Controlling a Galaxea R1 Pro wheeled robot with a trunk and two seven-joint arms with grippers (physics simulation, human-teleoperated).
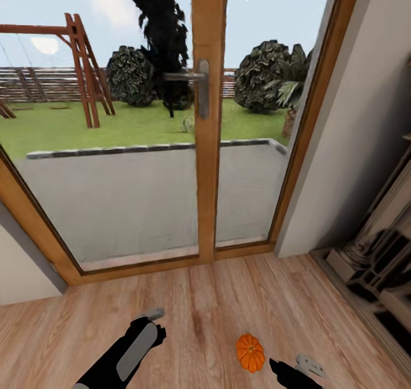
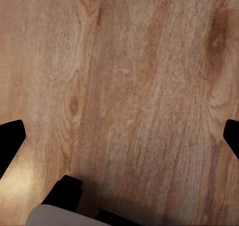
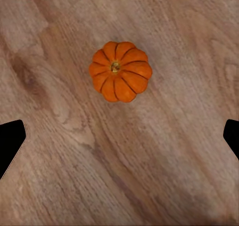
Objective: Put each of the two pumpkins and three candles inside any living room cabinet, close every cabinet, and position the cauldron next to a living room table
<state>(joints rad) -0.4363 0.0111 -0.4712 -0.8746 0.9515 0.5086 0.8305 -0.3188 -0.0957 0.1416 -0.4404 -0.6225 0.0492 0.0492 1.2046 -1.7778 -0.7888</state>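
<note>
One small bright-orange ribbed pumpkin lies upright on the wooden floor, low in the head view. In the right wrist view this pumpkin sits ahead of my right gripper, whose black fingertips stand wide apart at the frame's sides, open and empty. In the head view the right gripper hovers just right of the pumpkin, apart from it. My left gripper hangs over bare floor left of the pumpkin. In the left wrist view the left gripper is open with nothing between its fingers.
A wood-framed glass patio door with a metal handle stands ahead, garden beyond. A pale wall runs on the right. A shiny reflective piece of furniture borders the floor at the far right. Wooden floor stretches around both arms.
</note>
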